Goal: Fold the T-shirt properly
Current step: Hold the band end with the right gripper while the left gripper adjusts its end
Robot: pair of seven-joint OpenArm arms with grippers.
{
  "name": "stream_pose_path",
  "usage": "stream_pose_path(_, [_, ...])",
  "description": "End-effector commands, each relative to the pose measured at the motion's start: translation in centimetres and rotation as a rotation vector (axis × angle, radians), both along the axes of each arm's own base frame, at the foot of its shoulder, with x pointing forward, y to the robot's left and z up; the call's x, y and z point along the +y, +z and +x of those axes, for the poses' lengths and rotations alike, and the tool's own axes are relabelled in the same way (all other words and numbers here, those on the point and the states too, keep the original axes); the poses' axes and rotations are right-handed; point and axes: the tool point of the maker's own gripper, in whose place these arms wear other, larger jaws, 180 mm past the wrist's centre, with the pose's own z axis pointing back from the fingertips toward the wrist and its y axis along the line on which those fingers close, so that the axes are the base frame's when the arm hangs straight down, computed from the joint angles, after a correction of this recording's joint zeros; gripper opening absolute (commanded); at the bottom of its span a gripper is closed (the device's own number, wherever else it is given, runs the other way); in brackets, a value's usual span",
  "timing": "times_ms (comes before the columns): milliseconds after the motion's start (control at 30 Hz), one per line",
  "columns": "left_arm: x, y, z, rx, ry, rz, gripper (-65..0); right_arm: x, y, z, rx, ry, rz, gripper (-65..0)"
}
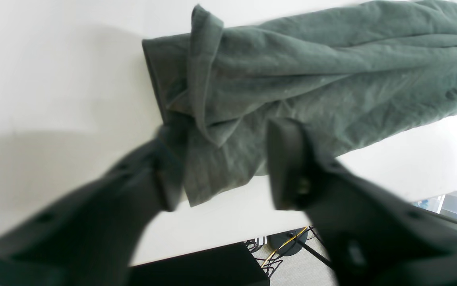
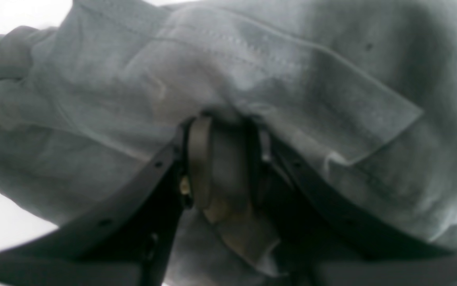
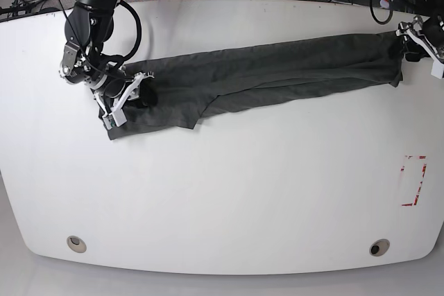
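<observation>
T-shirt point(image 3: 277, 74) lies stretched in a long band across the table point(image 3: 229, 192), our right gripper point(image 2: 222, 159) clenching one end, left gripper point(image 1: 220, 167) spread at the other; next we need a crosswise fold.

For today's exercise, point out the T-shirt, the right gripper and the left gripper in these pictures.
T-shirt point(image 3: 277, 74): base view, middle of the stretched cloth.
Right gripper point(image 2: 224, 159): right wrist view, between fingertips pinching fabric.
Left gripper point(image 1: 222, 167): left wrist view, between spread fingertips.

Plain charcoal-grey T-shirt point(image 3: 277, 71) on white table point(image 3: 229, 192) with red markings point(image 3: 414, 180).
</observation>
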Motion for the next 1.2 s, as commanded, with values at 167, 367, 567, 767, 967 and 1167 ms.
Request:
stream_pose_path(167, [3.6, 0.1, -0.7, -0.002, 0.103, 0.031, -21.2, -0.8, -0.9, -0.9, 0.058, 0.012, -0.057, -50.9])
stream_pose_path(367, [4.1, -2.2, -1.2, 0.044, 0.163, -0.042, -21.1, -0.8, -0.9, -0.9, 0.059, 0.012, -0.058, -50.9])
stream_pose_path(567, [3.1, -2.4, -0.3, 0.038, 0.138, -0.060, -21.2, -0.8, -1.0, -0.9, 0.060, 0.012, -0.058, -50.9])
stream_pose_path(767, [1.8, -2.8, 0.9, 0.036, 0.099, -0.080, -21.5, -0.8, -1.0, -0.9, 0.060, 0.012, -0.058, -50.9])
stream_pose_path(967, [0.7, -3.4, 0.8, 0.037, 0.104, -0.109, -21.5, -0.8, -1.0, -1.0, 0.062, 0.012, -0.058, -50.9])
stream_pose_path(1167, [0.7, -3.2, 1.4, 0.026, 0.103, -0.107, -23.6, -0.9, -1.0, -1.0, 0.062, 0.010, -0.058, -50.9])
